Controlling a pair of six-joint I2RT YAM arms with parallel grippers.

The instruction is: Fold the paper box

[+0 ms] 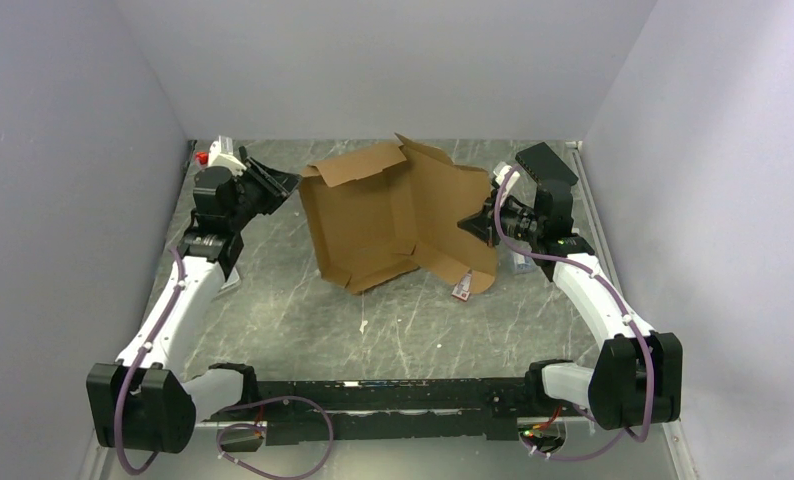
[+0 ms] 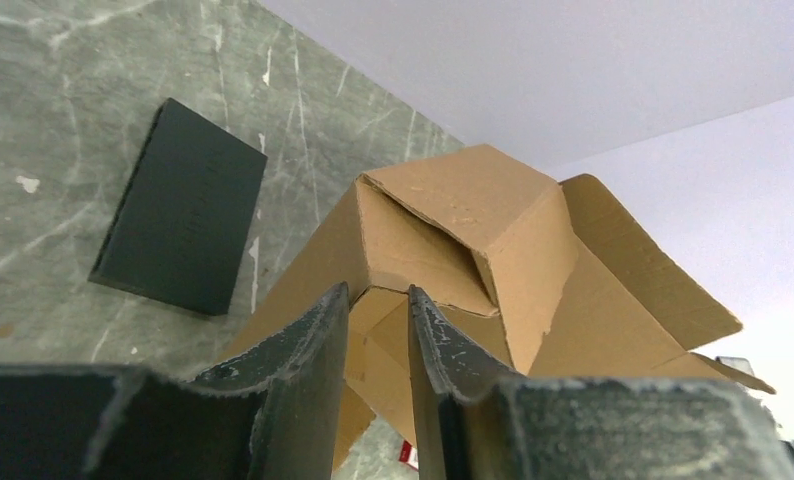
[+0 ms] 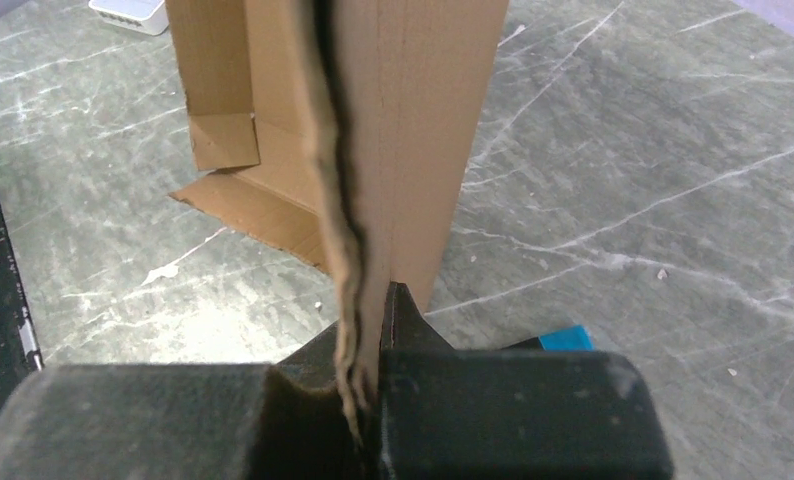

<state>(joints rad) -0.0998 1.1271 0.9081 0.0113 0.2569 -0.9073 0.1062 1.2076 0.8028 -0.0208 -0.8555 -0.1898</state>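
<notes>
No readable text or numbers anywhere, the paper box point(image 1: 373, 215) unprinted.

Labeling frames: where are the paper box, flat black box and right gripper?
paper box point(image 1: 368, 225): top external view, inner base panel.
flat black box point(image 2: 183, 210): left wrist view, top face.
right gripper point(image 3: 365, 335): right wrist view, between fingertips.

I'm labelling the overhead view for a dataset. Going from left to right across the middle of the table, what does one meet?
Left gripper → plain brown corrugated cardboard box → right gripper, clamped on the box's right-hand panel.
</notes>
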